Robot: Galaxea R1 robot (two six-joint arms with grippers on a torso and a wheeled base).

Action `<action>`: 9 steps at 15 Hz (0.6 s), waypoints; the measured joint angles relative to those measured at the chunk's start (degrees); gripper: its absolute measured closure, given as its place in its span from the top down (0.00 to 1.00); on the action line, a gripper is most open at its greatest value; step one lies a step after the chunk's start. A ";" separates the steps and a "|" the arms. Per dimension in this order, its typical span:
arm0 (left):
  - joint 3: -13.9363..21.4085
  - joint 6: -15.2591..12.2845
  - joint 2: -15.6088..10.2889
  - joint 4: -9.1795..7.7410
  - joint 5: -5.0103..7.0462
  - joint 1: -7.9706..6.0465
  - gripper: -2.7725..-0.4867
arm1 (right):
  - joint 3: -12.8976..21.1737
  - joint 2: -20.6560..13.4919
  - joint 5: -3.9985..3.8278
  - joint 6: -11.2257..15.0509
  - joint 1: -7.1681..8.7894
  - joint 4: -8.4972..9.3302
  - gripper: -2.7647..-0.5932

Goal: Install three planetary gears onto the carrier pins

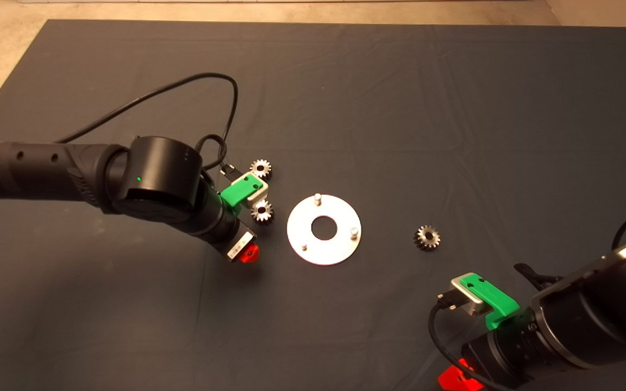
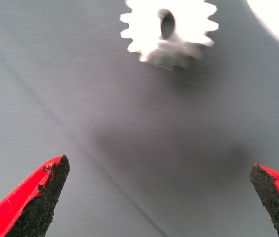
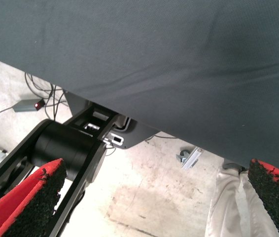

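Gears lie loose on the dark mat (image 1: 378, 98), none of them on a pin. The round carrier plate (image 1: 340, 247) sits flat near the mat's middle, its three carrier pins (image 1: 317, 198) standing bare around the large centre hole. Two planetary gears rest on the side where the left arm comes in: the near gear (image 1: 262, 211) just beside the plate's rim, the far gear (image 1: 261, 169) a little farther toward the mat's back edge. A third gear (image 1: 427, 237) lies apart on the plate's other side.

The left gripper (image 2: 160, 200) hovers low over the mat beside the near gear (image 2: 169, 30), fingers (image 2: 43, 197) spread wide with nothing between them. The right gripper (image 3: 161, 200) waits at the mat's front edge toward the right corner, fingers also wide apart and empty; its wrist view shows the mat's edge, floor and cables beyond.
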 joint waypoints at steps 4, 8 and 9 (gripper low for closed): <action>-3.36 0.56 0.60 0.15 -3.58 0.00 0.95 | 0.00 0.03 0.00 -0.02 -0.35 0.00 0.99; -4.18 -0.02 0.68 1.74 -4.79 0.02 0.95 | 0.00 0.02 0.02 -0.02 -0.52 0.00 0.99; -4.75 -0.05 0.90 1.79 -5.20 0.02 0.95 | 0.00 0.02 0.02 -0.02 -0.53 0.00 0.99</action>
